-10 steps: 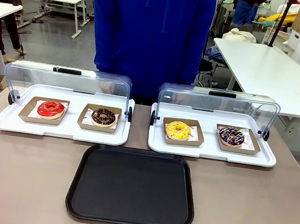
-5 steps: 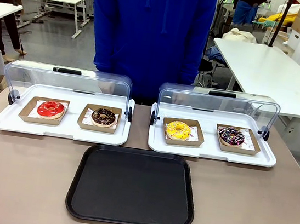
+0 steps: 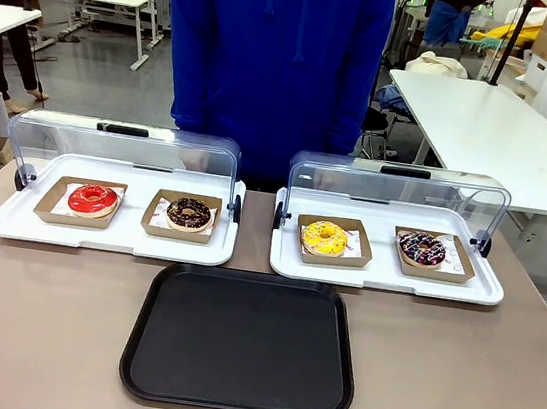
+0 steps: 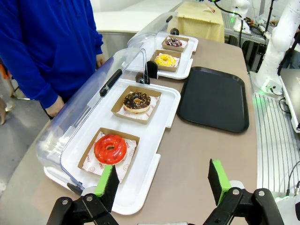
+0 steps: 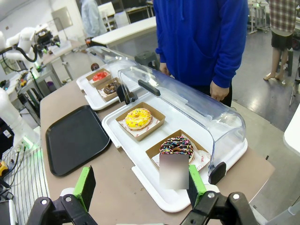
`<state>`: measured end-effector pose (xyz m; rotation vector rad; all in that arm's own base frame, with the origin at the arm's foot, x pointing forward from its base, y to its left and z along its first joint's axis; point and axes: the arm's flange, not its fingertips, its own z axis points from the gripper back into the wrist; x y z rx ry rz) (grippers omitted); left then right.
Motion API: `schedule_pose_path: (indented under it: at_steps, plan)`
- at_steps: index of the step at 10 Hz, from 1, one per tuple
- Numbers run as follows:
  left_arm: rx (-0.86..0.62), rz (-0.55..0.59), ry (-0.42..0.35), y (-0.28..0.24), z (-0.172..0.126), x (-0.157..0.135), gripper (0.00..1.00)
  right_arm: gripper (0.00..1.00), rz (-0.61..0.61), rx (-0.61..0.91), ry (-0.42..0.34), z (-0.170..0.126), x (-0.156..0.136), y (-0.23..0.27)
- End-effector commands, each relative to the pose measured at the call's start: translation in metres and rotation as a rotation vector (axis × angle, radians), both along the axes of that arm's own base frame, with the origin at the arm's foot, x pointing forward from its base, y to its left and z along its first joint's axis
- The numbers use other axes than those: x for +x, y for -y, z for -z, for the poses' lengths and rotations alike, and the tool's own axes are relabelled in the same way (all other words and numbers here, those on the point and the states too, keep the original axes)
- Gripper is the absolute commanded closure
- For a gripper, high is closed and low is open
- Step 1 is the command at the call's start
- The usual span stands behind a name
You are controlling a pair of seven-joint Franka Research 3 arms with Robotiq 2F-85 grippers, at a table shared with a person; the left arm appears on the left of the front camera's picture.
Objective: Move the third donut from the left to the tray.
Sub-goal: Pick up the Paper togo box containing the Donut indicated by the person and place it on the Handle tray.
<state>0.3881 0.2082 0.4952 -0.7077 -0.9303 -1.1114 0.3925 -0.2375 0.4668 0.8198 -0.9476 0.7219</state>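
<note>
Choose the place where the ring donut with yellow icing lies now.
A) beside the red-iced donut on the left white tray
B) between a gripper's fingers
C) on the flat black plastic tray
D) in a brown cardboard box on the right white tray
D: the ring donut with yellow icing sits in its shallow brown cardboard box on the right white tray.

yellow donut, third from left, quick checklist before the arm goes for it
1. Yellow donut sits in its cardboard box, third from left: ok
2. Clear lid over it rolled back, front open: ok
3. Black tray lies flat just in front of the white tray: ok
4. Right pincer open, holding nothing: ok
5. Person's hand behind the lid, away from the donut: ok
6. Box loose on the white tray: cannot tell
</note>
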Motion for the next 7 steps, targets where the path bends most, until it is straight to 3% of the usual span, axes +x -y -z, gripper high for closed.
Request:
schedule_pose_path:
  at_steps: [1, 7]
  plan:
    - [-0.001, 0.014, 0.006, -0.0003, -0.0012, -0.0018, 0.0, 0.0, -0.003, 0.011, 0.019, -0.0021, 0.0011, -0.0002]
    - [-0.001, 0.014, 0.006, -0.0003, -0.0012, -0.0018, 0.0, 0.0, -0.003, 0.011, 0.019, -0.0021, 0.0011, -0.0002]
